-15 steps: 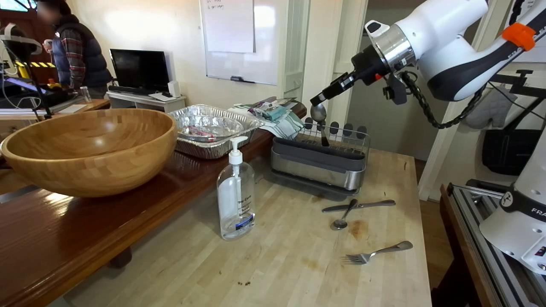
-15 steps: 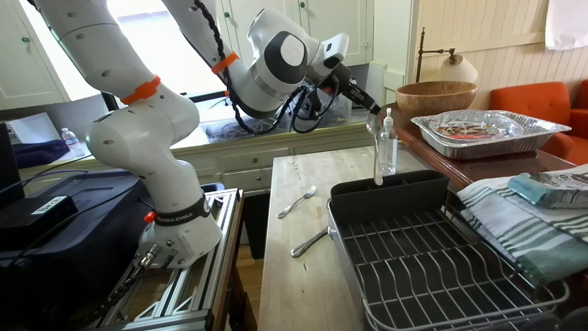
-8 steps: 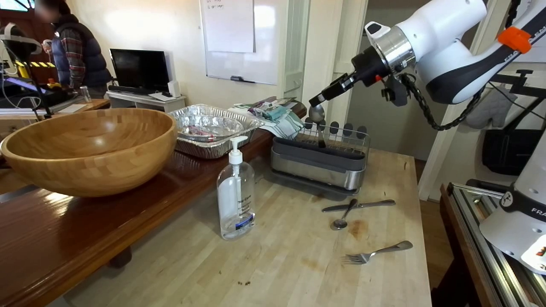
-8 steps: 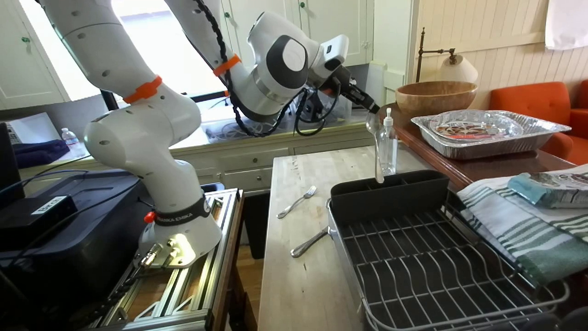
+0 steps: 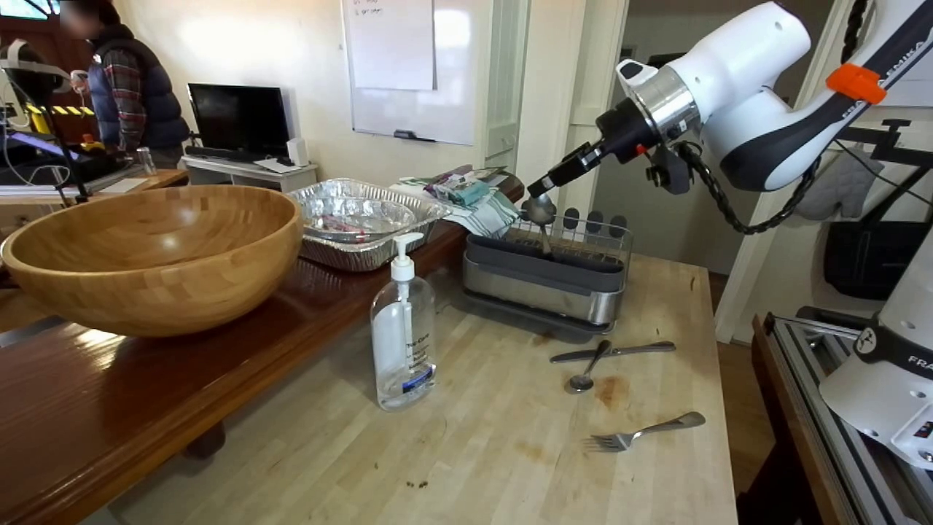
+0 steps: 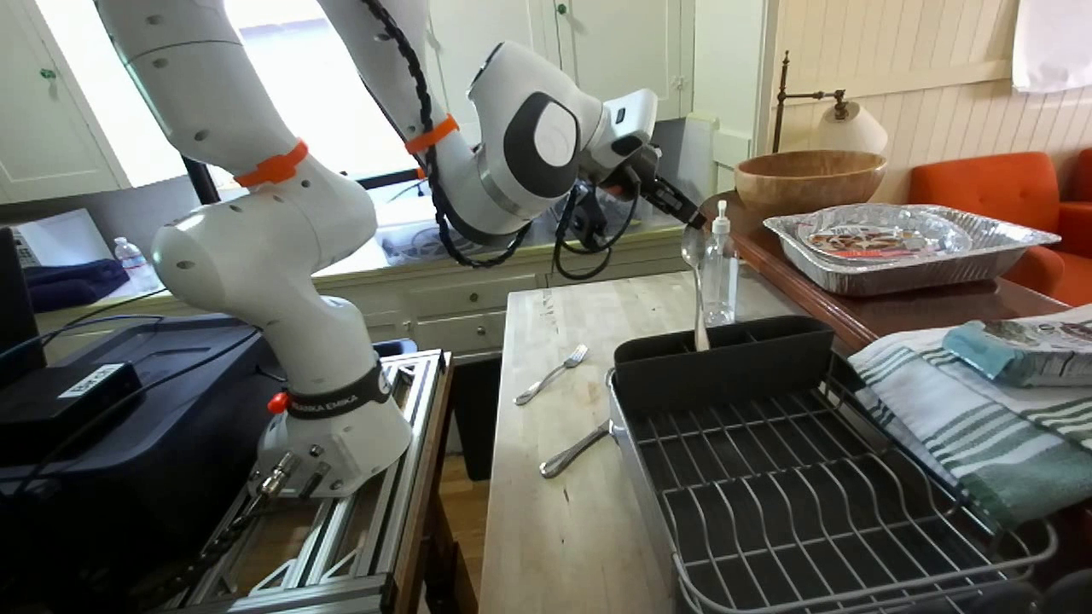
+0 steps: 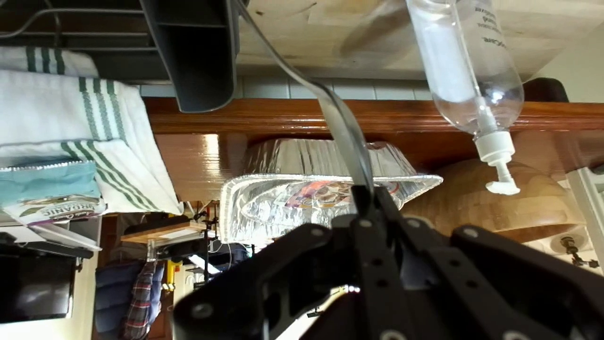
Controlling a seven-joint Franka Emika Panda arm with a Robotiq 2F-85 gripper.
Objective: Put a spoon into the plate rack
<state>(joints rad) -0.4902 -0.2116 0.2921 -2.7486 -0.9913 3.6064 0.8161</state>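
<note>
My gripper (image 5: 538, 191) is shut on the bowl end of a silver spoon (image 5: 541, 211), also seen in an exterior view (image 6: 698, 220). The spoon hangs handle down, slightly tilted. The plate rack (image 5: 536, 288) is a silver-grey metal rack with wires (image 6: 772, 473) and a dark divided cutlery holder (image 6: 725, 367) along one side. The spoon's handle (image 6: 699, 311) reaches the holder's opening; its end is at or just inside the rim. In the wrist view the spoon (image 7: 347, 130) runs from the fingertips up past the holder (image 7: 203, 71); its handle end is cut off.
A second spoon (image 5: 581, 382), a knife (image 5: 612, 352) and a fork (image 5: 627, 440) lie on the table before the rack. A pump bottle (image 5: 403, 343) stands beside it. Foil trays (image 5: 350, 255), a striped towel (image 6: 964, 443) and a wooden bowl (image 5: 153, 292) are on the raised counter.
My gripper has moved down with the spoon held in it. The handle end has sunk a little lower at the holder's rim.
</note>
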